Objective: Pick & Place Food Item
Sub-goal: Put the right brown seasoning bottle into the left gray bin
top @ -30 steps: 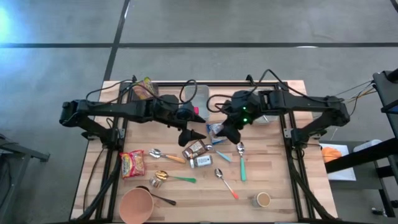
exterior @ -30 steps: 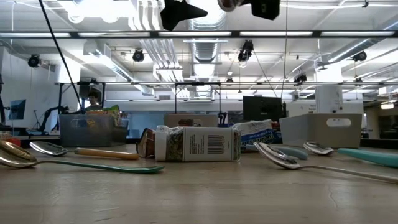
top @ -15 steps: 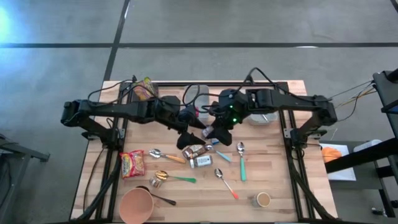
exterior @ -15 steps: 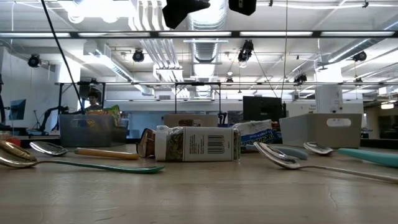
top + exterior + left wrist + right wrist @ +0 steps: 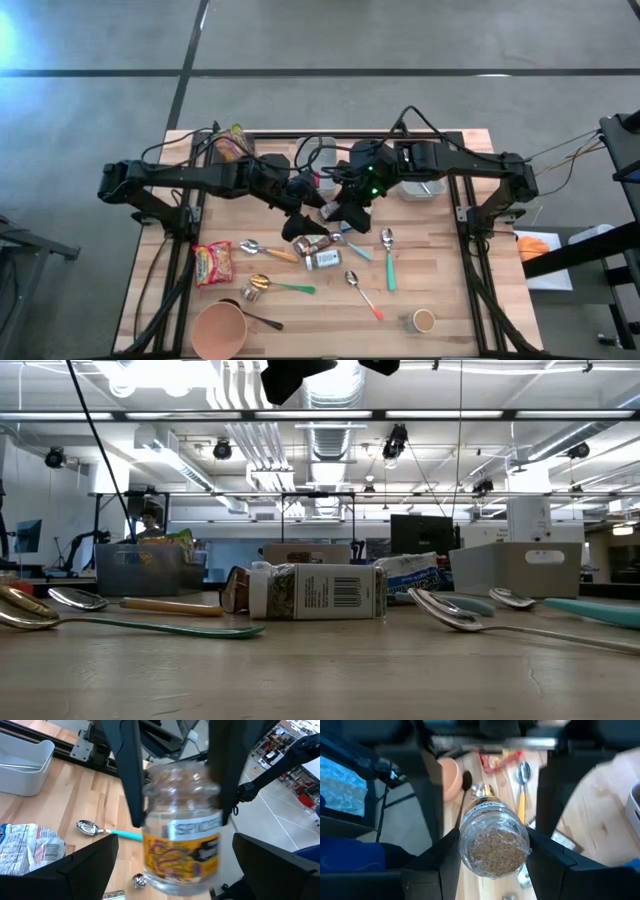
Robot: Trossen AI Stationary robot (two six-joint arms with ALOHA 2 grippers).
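Spice jar (image 5: 493, 842) held in the air above table (image 5: 440, 290) centre, clamped between right gripper (image 5: 490, 800) fingers. Left gripper (image 5: 170, 865) facing it closely, 2 fingers spread wide, holding nothing, both arms stretched inward.

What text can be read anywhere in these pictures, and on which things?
"SPICES", blurred but readable, on the label of the spice jar held between two dark fingers.
Barcode and small print on the lying bottle: too small to read.
Print on the crumpled packet: too small to read.
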